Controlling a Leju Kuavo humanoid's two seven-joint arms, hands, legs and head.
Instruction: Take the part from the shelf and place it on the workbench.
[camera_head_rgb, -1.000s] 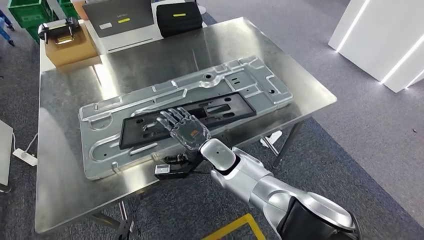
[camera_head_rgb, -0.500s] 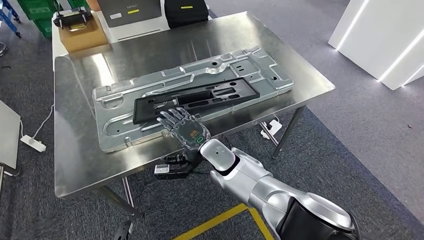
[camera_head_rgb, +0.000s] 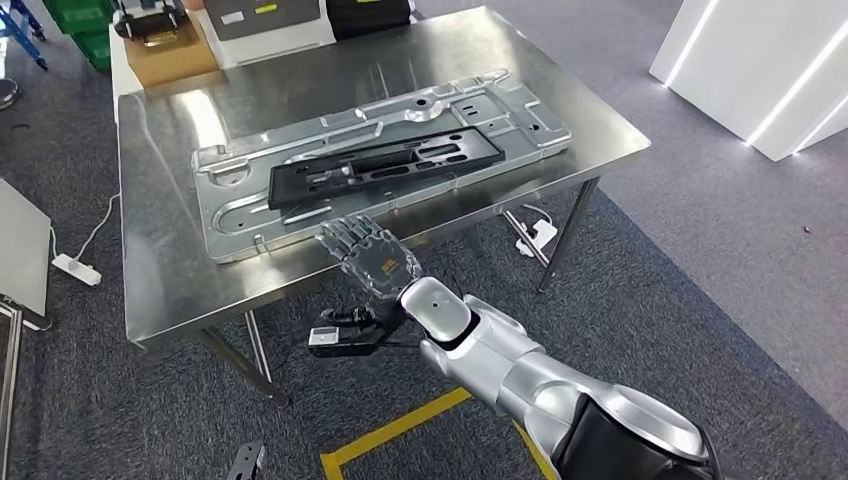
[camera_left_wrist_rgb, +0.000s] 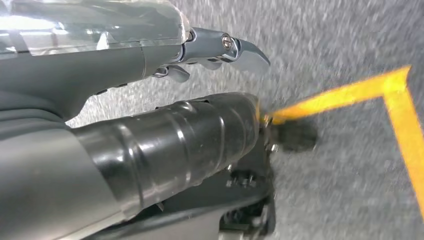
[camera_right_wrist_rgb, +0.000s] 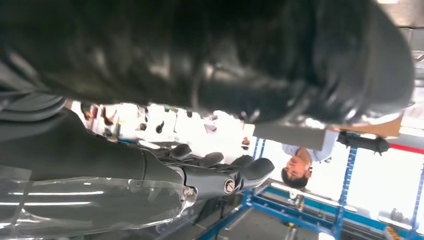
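- One steel desk (camera_head_rgb: 190, 290) stands on grey carpet, a yellow floor line (camera_head_rgb: 395, 432) in front of it.
- One long silver panel (camera_head_rgb: 232, 226) lies flat on the desk; one black part (camera_head_rgb: 385, 165) rests on that panel.
- One brown box (camera_head_rgb: 172, 58) sits at the desk's far corner.
- Right hand (camera_head_rgb: 365, 258) hovers over the desk's near edge, fingers spread, holding nothing.
- Left hand (camera_left_wrist_rgb: 150, 55) hangs over the carpet, fingers apart, empty.

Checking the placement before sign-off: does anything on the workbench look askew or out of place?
The black part looks slightly askew. The black part lies flat on the silver panel, turned at a slight angle to its length, and the panel sits fully on the workbench. The right hand hovers open by the near edge, holding nothing.
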